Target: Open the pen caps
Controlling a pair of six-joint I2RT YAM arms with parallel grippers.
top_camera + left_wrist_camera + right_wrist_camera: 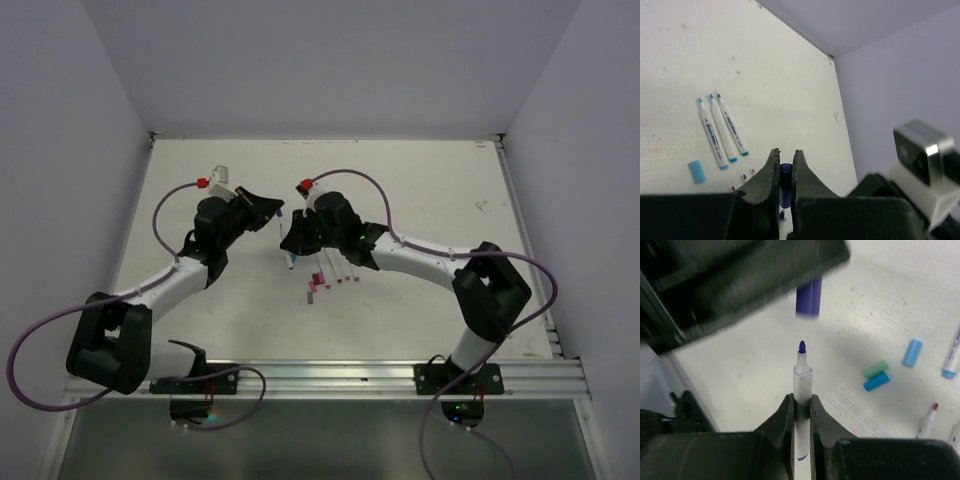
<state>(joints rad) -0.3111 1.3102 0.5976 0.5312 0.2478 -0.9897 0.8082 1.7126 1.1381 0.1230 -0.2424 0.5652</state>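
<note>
Cap (809, 299) (blue) gripped by left pincer (786, 153), coaxial with pen (802, 380) gripped by right pincer (802, 399).

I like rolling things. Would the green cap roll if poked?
Probably: the green cap is a short round cylinder lying on its side. It looks small, so probably light. The cyan cap beside it might block it.
</note>
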